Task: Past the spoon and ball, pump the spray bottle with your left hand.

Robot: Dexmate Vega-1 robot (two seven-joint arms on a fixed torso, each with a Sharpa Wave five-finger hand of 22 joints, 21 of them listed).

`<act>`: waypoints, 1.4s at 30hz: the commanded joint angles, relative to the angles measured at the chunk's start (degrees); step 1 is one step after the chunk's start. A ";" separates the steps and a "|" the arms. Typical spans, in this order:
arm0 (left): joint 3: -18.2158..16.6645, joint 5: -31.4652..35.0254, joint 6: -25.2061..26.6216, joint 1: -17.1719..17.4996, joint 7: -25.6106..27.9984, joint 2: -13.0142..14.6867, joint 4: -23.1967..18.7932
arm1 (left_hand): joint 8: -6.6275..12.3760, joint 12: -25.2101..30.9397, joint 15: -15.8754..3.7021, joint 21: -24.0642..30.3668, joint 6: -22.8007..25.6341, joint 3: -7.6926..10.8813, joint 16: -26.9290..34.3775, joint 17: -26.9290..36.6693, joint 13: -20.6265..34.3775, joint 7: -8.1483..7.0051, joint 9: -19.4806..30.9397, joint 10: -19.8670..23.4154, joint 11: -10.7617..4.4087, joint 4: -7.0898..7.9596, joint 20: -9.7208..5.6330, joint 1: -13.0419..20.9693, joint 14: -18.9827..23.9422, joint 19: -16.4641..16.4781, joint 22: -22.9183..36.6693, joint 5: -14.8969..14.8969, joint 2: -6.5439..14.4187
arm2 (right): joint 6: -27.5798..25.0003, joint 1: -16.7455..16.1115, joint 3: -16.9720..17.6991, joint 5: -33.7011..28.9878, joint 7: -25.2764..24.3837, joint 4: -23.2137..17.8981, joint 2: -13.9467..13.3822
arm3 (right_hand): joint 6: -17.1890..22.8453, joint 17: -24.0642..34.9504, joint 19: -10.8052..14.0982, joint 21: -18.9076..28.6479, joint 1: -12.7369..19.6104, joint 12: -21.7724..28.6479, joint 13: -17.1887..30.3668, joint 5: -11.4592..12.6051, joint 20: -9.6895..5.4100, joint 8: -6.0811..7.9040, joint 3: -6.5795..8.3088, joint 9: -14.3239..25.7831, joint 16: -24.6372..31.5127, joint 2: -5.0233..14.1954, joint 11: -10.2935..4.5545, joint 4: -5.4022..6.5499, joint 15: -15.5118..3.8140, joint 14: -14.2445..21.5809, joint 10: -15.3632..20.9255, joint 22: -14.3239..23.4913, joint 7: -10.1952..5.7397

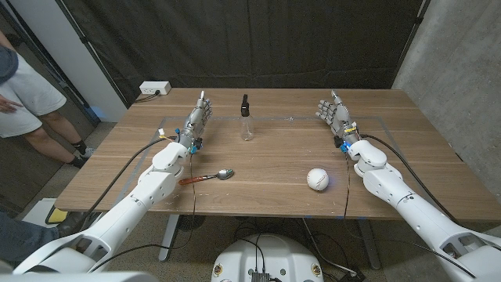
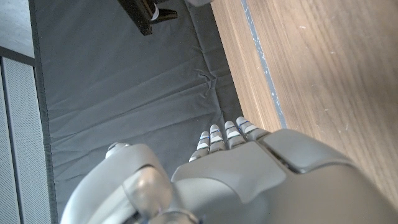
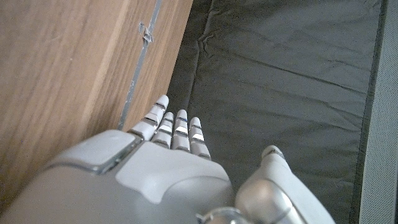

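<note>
Spoon [image 1: 207, 177] and ball [image 1: 317, 179] lay nearest; clear bottle [image 1: 246, 119] stood between both hands' straight, unladen fingers [image 1: 203, 110].

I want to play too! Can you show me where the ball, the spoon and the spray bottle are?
ball [image 1: 316, 178], head view, middle of its white surface.
spoon [image 1: 225, 173], head view, on its silver bowl.
spray bottle [image 1: 247, 128], head view, on its clear body, below the black top.

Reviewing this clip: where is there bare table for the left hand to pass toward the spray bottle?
Bare wood lies between the left hand and the spray bottle, and from the bottle across to the right hand. Nearer the robot, the spoon and ball sit apart, with open table between them. Nowhere is crowded.
</note>
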 commanded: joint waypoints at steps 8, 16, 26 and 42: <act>0.35 6.91 -0.97 -0.16 0.51 1.43 -1.33 | 0.05 0.13 -0.44 -0.06 -0.44 0.11 0.40 0.05 0.16 -0.21 0.33 0.52 -0.27 -1.32 1.47 2.82 0.19 -1.11 0.27 0.05 0.17 | 0.21 0.02 0.36 -0.69 1.38 -0.12 0.51 | 0.62 0.27 0.49 0.19 0.49 0.35 0.30 0.27 -0.03 0.30 0.22 0.11 0.13 0.04 0.44 -0.02 0.48 -0.06 0.07 0.23 0.05; 2.14 13.55 -1.12 -2.09 0.93 3.43 -0.90 | 0.06 -0.27 -1.84 -0.56 -0.54 1.33 0.26 0.03 0.26 -1.39 0.45 0.32 -1.54 -3.85 6.58 7.52 0.41 -2.23 0.33 -0.64 0.39 | 0.43 -1.81 0.85 -1.32 -0.54 -2.47 0.18 | 0.74 0.27 0.53 0.01 0.46 0.30 0.30 0.27 -0.02 0.28 0.14 0.11 0.10 0.06 0.39 -0.06 0.53 0.03 0.08 0.24 -0.09; 3.52 18.95 -2.75 -4.22 3.66 2.24 0.52 | 1.29 0.69 -1.52 -0.42 3.68 2.12 0.74 0.14 0.43 -3.88 0.60 4.09 -4.80 -6.39 11.81 12.32 2.44 -1.74 0.56 -1.77 0.21 | 0.00 -3.21 1.68 -1.33 -1.72 -4.22 -0.90 | 0.95 0.27 0.65 -0.15 0.46 0.34 0.31 0.26 0.01 0.30 0.06 0.12 0.07 0.04 0.33 -0.13 0.57 0.11 0.28 0.24 -0.14; 4.50 28.44 -8.26 -3.78 12.93 -0.61 1.86 | 2.69 2.18 -3.61 0.16 9.65 1.80 1.71 0.13 0.65 -5.00 0.74 10.39 -6.64 -8.73 12.48 16.00 7.42 0.10 0.61 -2.11 -1.69 | 0.17 -4.11 3.24 -0.33 -0.80 -4.89 -2.95 | 1.23 0.28 0.86 -0.40 0.42 0.36 0.32 0.24 0.39 0.30 -0.08 0.13 0.05 0.05 0.48 -0.20 0.67 0.33 0.54 0.26 -0.35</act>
